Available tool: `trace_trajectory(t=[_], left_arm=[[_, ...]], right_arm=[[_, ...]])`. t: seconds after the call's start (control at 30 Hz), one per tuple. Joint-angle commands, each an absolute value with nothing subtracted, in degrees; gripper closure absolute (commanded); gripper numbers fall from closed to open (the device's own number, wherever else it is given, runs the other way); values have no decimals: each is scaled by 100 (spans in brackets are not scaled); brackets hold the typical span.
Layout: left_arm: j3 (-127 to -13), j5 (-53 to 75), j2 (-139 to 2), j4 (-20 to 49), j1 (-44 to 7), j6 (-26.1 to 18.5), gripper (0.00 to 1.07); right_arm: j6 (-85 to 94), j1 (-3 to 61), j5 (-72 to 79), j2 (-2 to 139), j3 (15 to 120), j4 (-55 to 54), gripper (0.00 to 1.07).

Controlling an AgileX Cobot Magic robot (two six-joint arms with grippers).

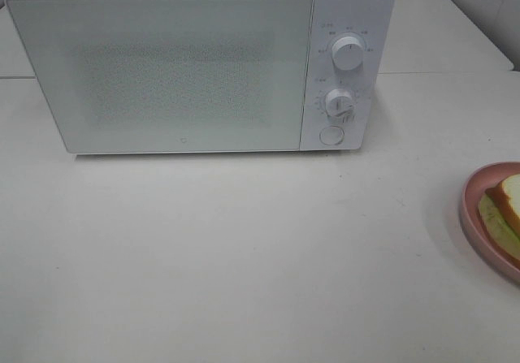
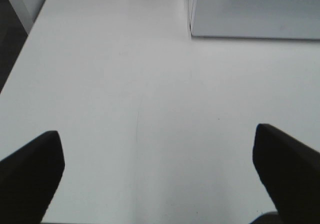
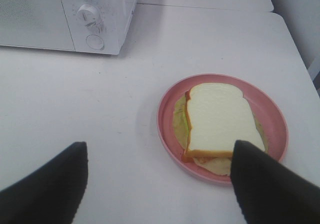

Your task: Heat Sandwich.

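The sandwich (image 3: 217, 121), white bread with a tan-orange crust and green filling, lies on a round pink plate (image 3: 272, 108). In the exterior high view only part of the sandwich (image 1: 502, 209) and of the plate (image 1: 475, 217) shows at the right edge. A white microwave (image 1: 195, 62) stands at the back with its door shut. My right gripper (image 3: 160, 179) is open, hovering short of the plate, with nothing between its fingers. My left gripper (image 2: 157, 169) is open over bare table, near the microwave's left corner (image 2: 192, 31). Neither arm shows in the exterior high view.
The microwave carries two dials (image 1: 348, 53) (image 1: 339, 103) and a round button (image 1: 331, 135) on its right panel. The white table (image 1: 244, 257) ends at an edge (image 2: 22, 38) on the left wrist view's side. A second table surface (image 1: 455, 30) lies behind.
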State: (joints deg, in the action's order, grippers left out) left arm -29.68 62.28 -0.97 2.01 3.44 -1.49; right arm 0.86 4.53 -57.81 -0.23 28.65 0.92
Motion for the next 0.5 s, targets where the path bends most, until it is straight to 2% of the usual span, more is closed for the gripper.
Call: trace_trajectory(t=[0.03,0.5], left_arm=[[-2956,6113,166,195,332,-115,9],[-2956,6113,172,183,298,-120,9]], right_arm=[[46,407,-5712,-166,2853,132,31],[40,407,-5712,-143,2853,132,31]])
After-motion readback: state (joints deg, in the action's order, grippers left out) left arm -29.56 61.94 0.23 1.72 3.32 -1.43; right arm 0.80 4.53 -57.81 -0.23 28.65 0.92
